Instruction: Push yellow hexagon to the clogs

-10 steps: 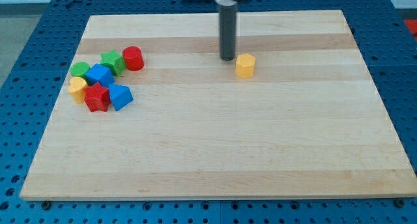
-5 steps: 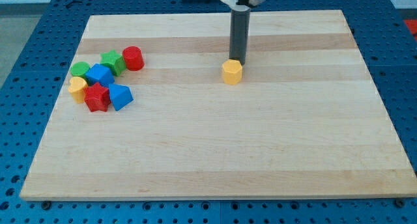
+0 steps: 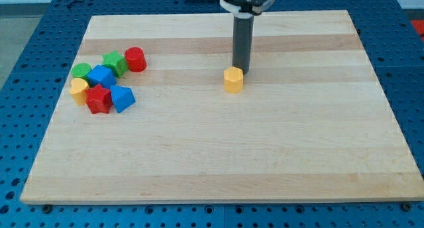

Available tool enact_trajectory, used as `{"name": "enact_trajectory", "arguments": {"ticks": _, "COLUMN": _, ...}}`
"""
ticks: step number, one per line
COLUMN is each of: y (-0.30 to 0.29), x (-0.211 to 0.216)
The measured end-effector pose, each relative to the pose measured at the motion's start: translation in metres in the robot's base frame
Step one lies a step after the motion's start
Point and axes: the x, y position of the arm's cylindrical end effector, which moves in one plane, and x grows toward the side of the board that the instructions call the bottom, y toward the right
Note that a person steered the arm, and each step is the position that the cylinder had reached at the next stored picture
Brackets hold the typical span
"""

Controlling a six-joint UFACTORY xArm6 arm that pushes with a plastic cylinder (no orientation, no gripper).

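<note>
One yellow hexagon (image 3: 232, 79), small and squat with flat sides, sits near the wooden board's (image 3: 218, 148) middle, well apart from seven blocks clustered at the view's left. My tip (image 3: 239, 70) seems to touch its upper-right edge; the rod has no jaws.

This looks like a robotics lab or test bench. A pale wooden board (image 3: 218, 155) lies flat on a blue metal base plate (image 3: 26, 62) drilled with a regular grid of small holes, the kind used for bolting down equipment; it shows past every edge of the board. A dark rod (image 3: 242, 41) hangs down from a machine mount at the board's far edge. Small bright toy blocks (image 3: 105, 81) sit clustered near the board's left edge, like test pieces.
</note>
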Motion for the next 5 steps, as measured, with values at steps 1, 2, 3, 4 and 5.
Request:
{"name": "enact_trajectory", "arguments": {"ticks": 1, "y": -0.014, "x": 0.014}}
{"name": "enact_trajectory", "arguments": {"ticks": 2, "y": -0.023, "x": 0.017}}
{"name": "enact_trajectory", "arguments": {"ticks": 3, "y": -0.004, "x": 0.013}}
{"name": "enact_trajectory", "arguments": {"ticks": 4, "y": 0.006, "x": 0.024}}
{"name": "enact_trajectory", "arguments": {"ticks": 5, "y": 0.006, "x": 0.029}}
